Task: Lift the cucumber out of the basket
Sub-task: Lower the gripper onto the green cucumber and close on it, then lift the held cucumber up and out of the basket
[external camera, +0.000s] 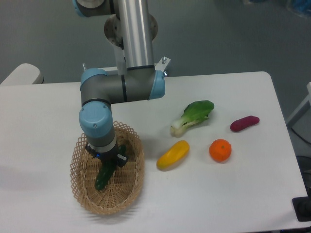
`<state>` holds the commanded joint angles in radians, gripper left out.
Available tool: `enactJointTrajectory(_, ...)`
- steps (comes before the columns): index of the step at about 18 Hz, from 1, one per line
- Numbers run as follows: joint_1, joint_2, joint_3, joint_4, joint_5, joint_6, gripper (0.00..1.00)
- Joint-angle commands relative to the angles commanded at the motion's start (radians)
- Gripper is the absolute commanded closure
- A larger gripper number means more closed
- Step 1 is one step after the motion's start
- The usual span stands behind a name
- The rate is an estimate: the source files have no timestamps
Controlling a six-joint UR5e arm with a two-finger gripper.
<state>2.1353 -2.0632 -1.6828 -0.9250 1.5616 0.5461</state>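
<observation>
A white desk (pixel 58 111) is seen from a fixed camera, its left edge cut by the frame and its right edge and rounded far-right corner in view. At the near left, a wicker basket (pixel 130 194) is set on the desk, its near rim close to the desk's front edge. The arm (pixel 136 34) is brought down from above, bent at a blue-capped elbow, with the wrist pointed straight down into the basket. The claw (pixel 108 162) is placed inside the basket, over the upper end of the cucumber (pixel 103 177). The cucumber is lying in the basket, slanted from upper right to lower left, its lower end resting on the woven floor. The claw's black fingers are on either side of the cucumber's upper end, but whether the claw is spread or pinching the cucumber cannot be told; the fingers are partly hidden under the wrist housing. The basket's lattice rim is just beside the wrist on the left and right, so little side room is left there.

Right of the basket, open desk is seen, then a yellow pepper (pixel 173 155). Behind it a bok choy (pixel 193 116) is laid, leaves to the right. An orange (pixel 220 150) is placed just right of the pepper, apart from it. Farthest right, a purple eggplant (pixel 244 123) is lying, well apart from the desk's right edge.
</observation>
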Motion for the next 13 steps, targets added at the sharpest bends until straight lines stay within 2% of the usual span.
enactJointTrajectory(3,0.002,0.0,0.015,0.0,0.0,0.002,0.76)
enactJointTrajectory(7,0.011,0.018,0.106,-0.02,-0.002,0.017,0.76)
enactJointTrajectory(13,0.067,0.023,0.27,-0.133,-0.008,0.101,0.76)
